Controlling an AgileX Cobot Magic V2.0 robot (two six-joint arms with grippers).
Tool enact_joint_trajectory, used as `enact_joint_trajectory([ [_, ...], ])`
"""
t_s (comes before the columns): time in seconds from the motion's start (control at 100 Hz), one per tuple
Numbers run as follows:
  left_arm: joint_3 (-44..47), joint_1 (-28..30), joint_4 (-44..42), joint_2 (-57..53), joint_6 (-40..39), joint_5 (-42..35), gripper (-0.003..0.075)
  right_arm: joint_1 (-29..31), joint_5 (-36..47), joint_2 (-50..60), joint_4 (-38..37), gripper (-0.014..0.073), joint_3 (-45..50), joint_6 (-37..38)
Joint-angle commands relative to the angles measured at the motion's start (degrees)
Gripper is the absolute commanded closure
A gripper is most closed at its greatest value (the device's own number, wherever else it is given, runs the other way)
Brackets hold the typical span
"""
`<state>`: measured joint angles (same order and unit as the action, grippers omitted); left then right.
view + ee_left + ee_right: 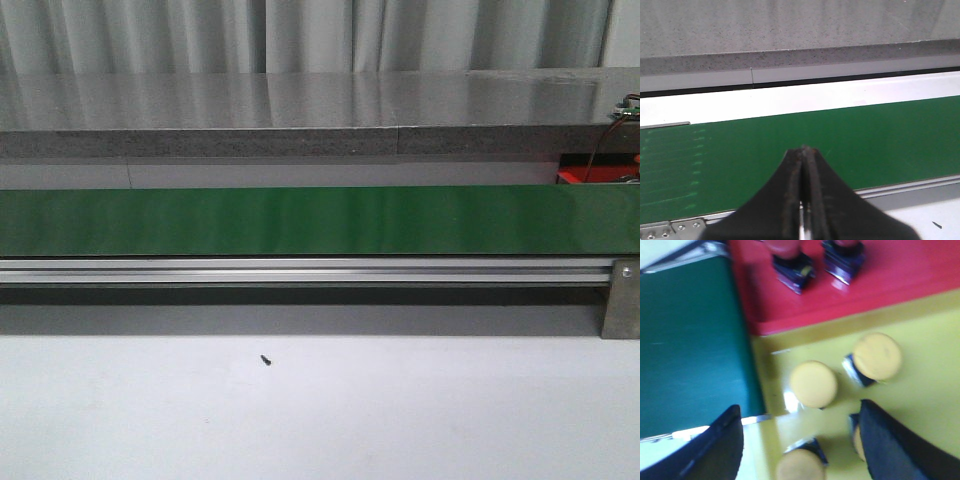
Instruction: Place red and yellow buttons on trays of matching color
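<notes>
Logging what we see, view by view.
Left gripper (804, 165): we see its two dark fingers pressed together with nothing between them, hanging over the green belt (790, 150).
Right gripper (800, 440): fingers spread wide apart over the yellow tray (930, 405); the view is blurred.
Yellow buttons: we count two full ones (813, 384) (877, 356) on the yellow tray, a third (800, 465) at the picture's edge between the fingers, and a fourth partly hidden behind one finger.
Red tray (900, 285): it sits touching the yellow tray, beside the belt's end; two red buttons (790, 262) (845, 260) stand on it, their caps cut off by the frame.
Front view: we see the belt (320, 220) bare, neither gripper in frame, and a small dark screw (266, 359) on the white table (400, 410) near us.
</notes>
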<state>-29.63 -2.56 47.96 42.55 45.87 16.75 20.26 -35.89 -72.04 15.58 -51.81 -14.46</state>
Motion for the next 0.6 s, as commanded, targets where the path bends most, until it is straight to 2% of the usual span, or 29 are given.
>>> enact_joint_trajectory([
  [0.0, -1.6, -0.5, 1.6, -0.3, 0.0, -3.1, 0.074, -4.8, 1.5, 5.1, 0.5, 0.0095, -1.3, -1.1],
  [0.2, -1.6, -0.5, 1.6, -0.3, 0.0, -3.1, 0.074, -14.0, 1.2, 11.5, -0.7, 0.0095, -1.2, -1.1],
  [0.36, -1.6, -0.5, 1.6, -0.3, 0.0, -3.1, 0.074, -16.6, -0.4, 14.3, -1.3, 0.0113, -1.2, -1.1],
  [0.59, -1.6, -0.5, 1.6, -0.3, 0.0, -3.1, 0.074, -16.6, -2.2, 17.9, -1.4, 0.0319, -1.2, -2.5],
])
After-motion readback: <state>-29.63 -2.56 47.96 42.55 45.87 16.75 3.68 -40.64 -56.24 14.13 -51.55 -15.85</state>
